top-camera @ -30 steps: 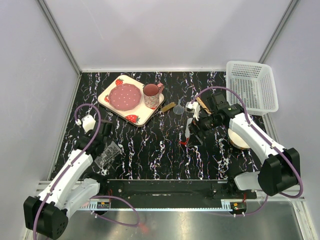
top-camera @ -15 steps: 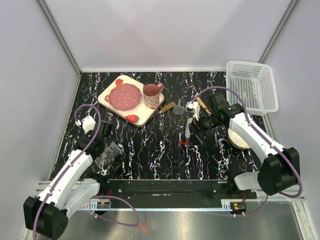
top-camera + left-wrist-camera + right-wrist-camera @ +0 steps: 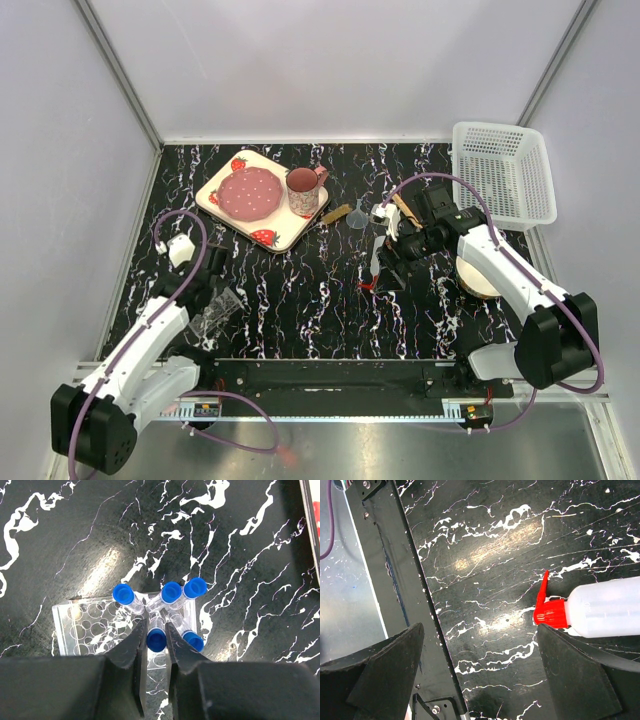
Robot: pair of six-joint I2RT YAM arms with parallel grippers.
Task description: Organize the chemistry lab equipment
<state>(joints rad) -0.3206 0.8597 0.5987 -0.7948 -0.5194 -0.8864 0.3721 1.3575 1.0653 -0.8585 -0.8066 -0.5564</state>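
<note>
The black marbled bench (image 3: pixel 300 300) carries a white basket (image 3: pixel 500 128) at the far right with nothing showing inside. A strawberry tray (image 3: pixel 265 238) at the far left holds a pink plate (image 3: pixel 248 190) and a mug (image 3: pixel 302 192). Near the left arm, the clear rack (image 3: pixel 90 625) holds four blue-capped tubes (image 3: pixel 171 592), all leaning. The left fingers (image 3: pixel 134 655) are clenched on a fifth tube (image 3: pixel 156 641) over the rack; whether it is seated I cannot tell. The squeeze bottle (image 3: pixel 607 605) lies on its side just beside the right fingers (image 3: pixel 385 665), which are spread wide and grip nothing. Its long axis runs across their gap, its body is off to one side, and its red nozzle (image 3: pixel 544 587) points inward. The right arm is far nearer to it.
</note>
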